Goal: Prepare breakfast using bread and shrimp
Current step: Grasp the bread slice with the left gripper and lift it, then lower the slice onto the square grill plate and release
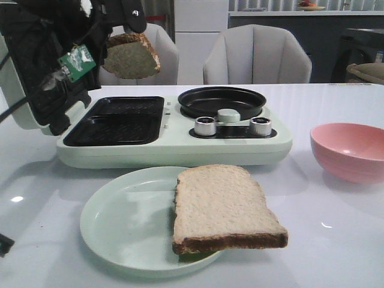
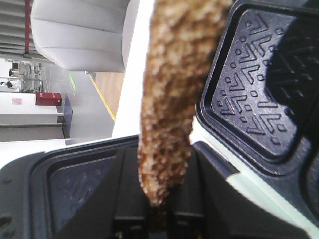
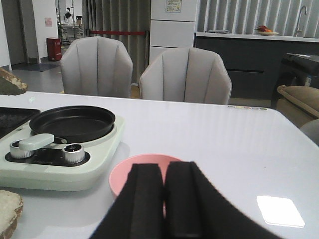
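Observation:
My left gripper [image 1: 126, 30] is shut on one bread slice [image 1: 132, 56] and holds it in the air above the open black sandwich plates [image 1: 117, 120] of the breakfast maker. In the left wrist view the slice [image 2: 172, 89] hangs edge-on from the gripper [image 2: 159, 219]. The second bread slice [image 1: 222, 207] lies on the pale green plate [image 1: 114, 228], overhanging its front right rim. My right gripper [image 3: 164, 172] is part open and empty, low over the table just in front of the pink bowl [image 3: 122, 174]. No shrimp shows in any view.
The pale green breakfast maker [image 1: 180, 153] stands mid-table with its lid [image 1: 36, 66] raised at the left, a round black pan [image 1: 222, 102] and two knobs [image 1: 205, 126]. The pink bowl [image 1: 351, 150] sits at the right. Grey chairs [image 1: 257, 54] stand behind the table.

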`<state>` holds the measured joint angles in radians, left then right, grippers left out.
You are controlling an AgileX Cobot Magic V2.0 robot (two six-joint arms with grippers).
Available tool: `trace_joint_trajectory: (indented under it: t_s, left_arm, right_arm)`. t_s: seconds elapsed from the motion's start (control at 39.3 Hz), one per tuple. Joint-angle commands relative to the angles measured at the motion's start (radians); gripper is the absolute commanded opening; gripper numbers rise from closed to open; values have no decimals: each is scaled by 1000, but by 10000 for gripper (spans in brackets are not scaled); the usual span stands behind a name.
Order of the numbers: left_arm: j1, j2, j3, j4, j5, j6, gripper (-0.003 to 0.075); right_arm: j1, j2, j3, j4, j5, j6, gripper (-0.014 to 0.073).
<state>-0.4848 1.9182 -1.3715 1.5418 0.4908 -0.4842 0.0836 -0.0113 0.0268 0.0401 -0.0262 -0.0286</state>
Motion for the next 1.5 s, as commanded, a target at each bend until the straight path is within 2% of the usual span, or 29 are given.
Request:
trace_joint_trajectory:
  t_s: [0.0, 0.23, 0.69, 0.79, 0.97, 1.22, 1.48]
  left_arm:
    - [14, -5, -79, 33, 42, -10, 114]
    - [24, 60, -116, 30, 57, -10, 114]
    - [27, 79, -116, -97, 3, -5, 134]
    - [27, 82, -116, -131, -6, 28, 201]
    - [27, 98, -116, -220, 6, 111, 362]
    - [27, 100, -116, -267, 35, 113, 575]
    - [19, 75, -116, -390, 100, 136, 565]
  right_arm:
    - [-1, -20, -17, -12, -77, -5, 169]
    - [-1, -20, -17, -12, -77, -5, 169]
    - [-1, -20, -17, -12, -77, -5, 169]
    - [-1, -20, -17, -12, -77, -5, 169]
    - [-1, -20, -17, -12, -77, -5, 169]
    - [-1, -20, -17, -12, -77, -5, 169]
    - [-1, -20, -17, -12, -77, -5, 169]
